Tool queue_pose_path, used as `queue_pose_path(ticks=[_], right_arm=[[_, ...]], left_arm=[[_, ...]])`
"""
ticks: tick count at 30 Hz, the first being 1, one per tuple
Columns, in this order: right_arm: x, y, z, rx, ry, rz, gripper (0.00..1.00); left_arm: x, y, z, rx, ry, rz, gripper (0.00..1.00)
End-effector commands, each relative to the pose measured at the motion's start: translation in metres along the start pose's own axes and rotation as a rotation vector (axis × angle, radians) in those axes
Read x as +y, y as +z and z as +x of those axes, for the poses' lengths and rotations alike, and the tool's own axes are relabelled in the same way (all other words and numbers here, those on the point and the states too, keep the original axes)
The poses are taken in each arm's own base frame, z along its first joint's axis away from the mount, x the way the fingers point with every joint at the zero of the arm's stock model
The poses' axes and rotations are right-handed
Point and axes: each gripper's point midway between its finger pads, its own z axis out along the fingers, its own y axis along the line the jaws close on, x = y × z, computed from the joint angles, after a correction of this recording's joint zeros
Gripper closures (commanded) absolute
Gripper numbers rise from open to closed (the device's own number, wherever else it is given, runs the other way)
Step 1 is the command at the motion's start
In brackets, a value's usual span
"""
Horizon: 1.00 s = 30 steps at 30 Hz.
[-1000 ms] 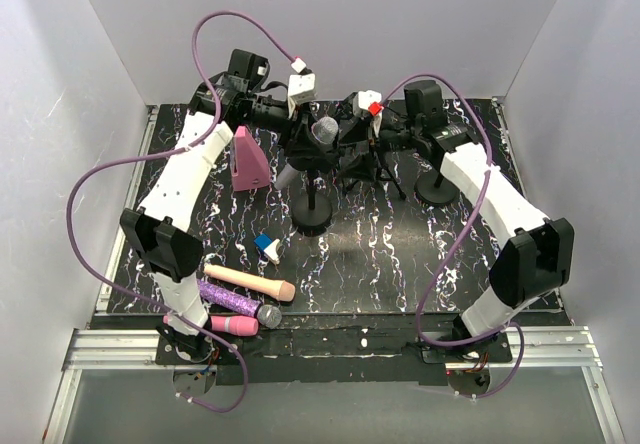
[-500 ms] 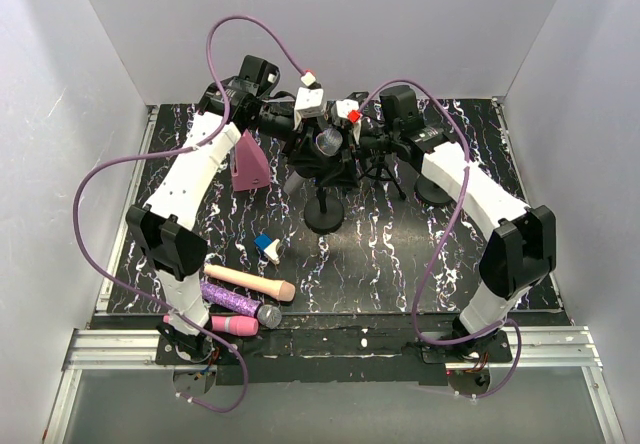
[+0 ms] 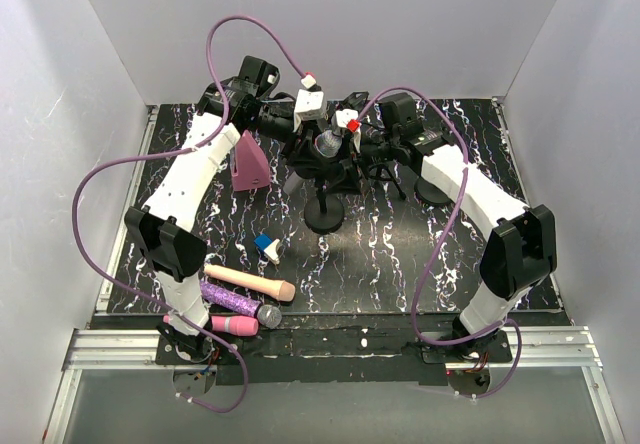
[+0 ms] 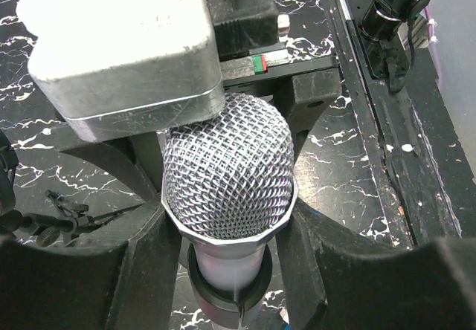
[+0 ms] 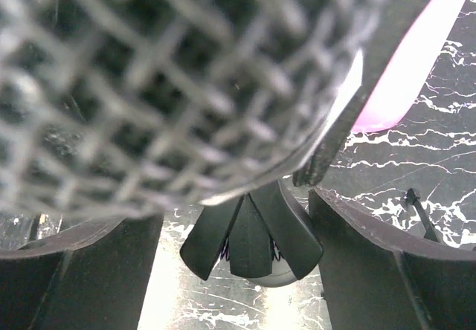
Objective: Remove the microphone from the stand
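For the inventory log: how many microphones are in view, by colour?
Silver microphone: 1
Peach microphone: 1
Purple microphone: 1
Pink microphone: 1
Total: 4

**Black marbled table, items on it**

Table (image 3: 400,264) has a black top with white veining. The pink wedge (image 3: 250,161) sits toward the far left corner. The round stand base (image 3: 323,220) is at mid-table, slightly toward the far edge. A small tripod (image 3: 385,176) is just right of it. A second round base (image 3: 436,190) is toward the far right. A small blue and white piece (image 3: 266,246) is left of centre. At the near left corner three lie side by side: peach microphone (image 3: 250,282), purple microphone (image 3: 236,301), pink microphone (image 3: 230,322).
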Motion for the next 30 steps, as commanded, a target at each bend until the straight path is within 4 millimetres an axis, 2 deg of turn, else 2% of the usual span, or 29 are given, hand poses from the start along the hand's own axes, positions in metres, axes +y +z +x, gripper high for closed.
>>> queue_pose_path(ticks=[1, 2, 6, 11, 14, 18, 24, 27, 30], right_arm=[[0.000, -0.009, -0.022, -0.024, -0.067, 0.025, 0.21], [-0.002, -0.008, -0.021, -0.022, -0.069, 0.036, 0.24], [-0.011, -0.010, -0.021, -0.009, -0.103, 0.079, 0.61], [-0.006, -0.009, -0.015, 0.003, -0.073, 0.051, 0.89], [-0.003, -0.009, -0.009, 0.015, -0.045, 0.042, 0.98], [0.001, -0.009, -0.002, 0.032, -0.020, 0.039, 0.99], [0.004, -0.009, 0.006, 0.052, 0.002, 0.039, 0.95], [0.002, -0.008, 0.008, 0.057, 0.014, 0.044, 0.92], [0.001, -0.007, 0.009, 0.057, 0.030, 0.039, 0.96]], left_arm=[[-0.008, -0.012, -0.021, -0.013, 0.116, -0.032, 1.00], [-0.008, -0.011, -0.020, -0.010, 0.114, -0.033, 1.00], [-0.008, -0.012, -0.020, -0.007, 0.119, -0.038, 1.00], [-0.005, -0.014, -0.022, -0.007, 0.136, -0.072, 1.00], [0.002, -0.019, -0.038, -0.044, 0.144, -0.137, 1.00], [0.009, -0.033, -0.077, -0.131, 0.175, -0.233, 1.00], [0.020, -0.066, -0.130, -0.194, 0.227, -0.371, 1.00], [0.022, -0.078, -0.145, -0.200, 0.252, -0.430, 1.00], [0.021, -0.088, -0.150, -0.196, 0.257, -0.475, 1.00]])
